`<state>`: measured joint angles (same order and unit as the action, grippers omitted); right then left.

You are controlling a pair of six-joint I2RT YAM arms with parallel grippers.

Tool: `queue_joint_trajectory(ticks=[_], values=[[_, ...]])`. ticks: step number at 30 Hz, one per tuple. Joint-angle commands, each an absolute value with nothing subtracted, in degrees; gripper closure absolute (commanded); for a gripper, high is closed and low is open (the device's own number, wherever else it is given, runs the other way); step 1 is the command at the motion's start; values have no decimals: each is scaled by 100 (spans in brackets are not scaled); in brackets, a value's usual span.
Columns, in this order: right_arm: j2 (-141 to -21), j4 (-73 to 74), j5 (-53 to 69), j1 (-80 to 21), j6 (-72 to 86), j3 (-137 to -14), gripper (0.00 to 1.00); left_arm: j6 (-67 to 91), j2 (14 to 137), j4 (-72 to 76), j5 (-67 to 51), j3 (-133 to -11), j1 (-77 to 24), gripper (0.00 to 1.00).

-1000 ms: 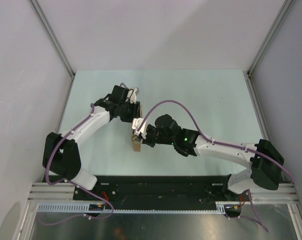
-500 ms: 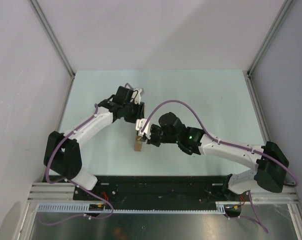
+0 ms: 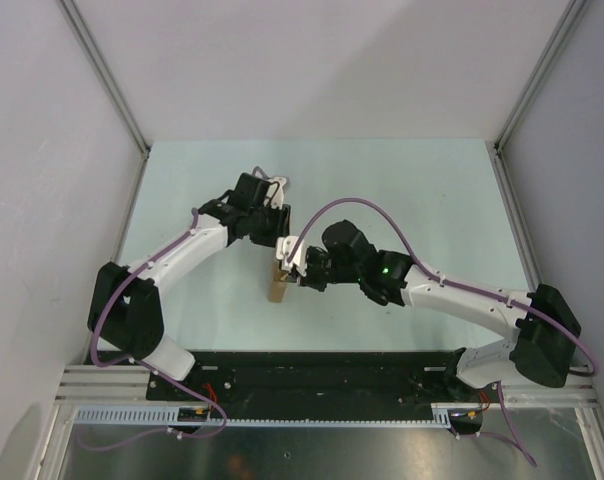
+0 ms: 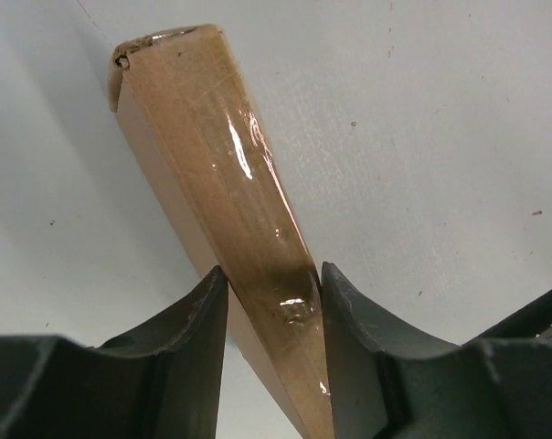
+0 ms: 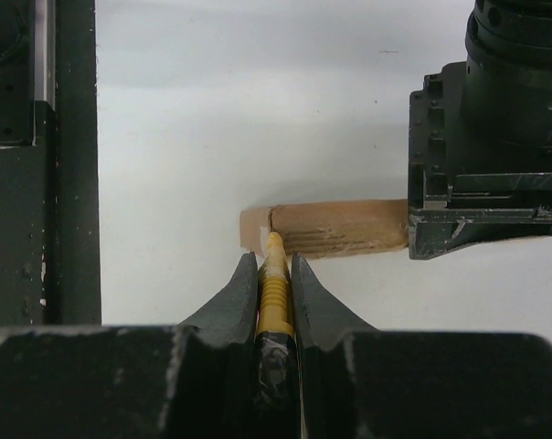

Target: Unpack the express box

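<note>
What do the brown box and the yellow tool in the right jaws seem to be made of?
The express box: brown cardboard, matte, with fine ribs along its edge. A glossy strip on one face is probably clear tape. The yellow tool: likely plastic, ribbed and smooth. Its pale tip could be metal, but that is unclear.

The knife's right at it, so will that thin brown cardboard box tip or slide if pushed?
The thin brown cardboard box is held up off the table, so it would probably fall without the left hand clamping it. Its glossy taped face looks slippery.
</note>
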<state>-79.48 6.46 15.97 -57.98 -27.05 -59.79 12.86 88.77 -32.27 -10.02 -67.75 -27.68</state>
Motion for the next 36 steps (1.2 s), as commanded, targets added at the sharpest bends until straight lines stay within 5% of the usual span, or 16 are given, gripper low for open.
queue_joint_trajectory(ticks=[1, 10, 21, 31, 36], values=[[-7682, 1705, 1274, -5546, -2970, -5985, 100, 598, 9299, -3929, 150, -6495, -2646, 100], [-7427, 1925, 1178, -5370, -2901, -5994, 100, 606, 9246, -3929, 70, -6548, -2646, 100], [-6715, 493, 1169, -5168, -1689, -5994, 100, 633, 9229, -3946, -395, -6925, -2654, 99], [-7047, 291, -148, -4466, -28, -5977, 100, 361, 8799, -3885, -1247, -6830, -2654, 94], [-7584, -956, 79, -3868, 650, -5608, 100, 71, 7983, -3674, -1696, -6259, -2654, 93]])
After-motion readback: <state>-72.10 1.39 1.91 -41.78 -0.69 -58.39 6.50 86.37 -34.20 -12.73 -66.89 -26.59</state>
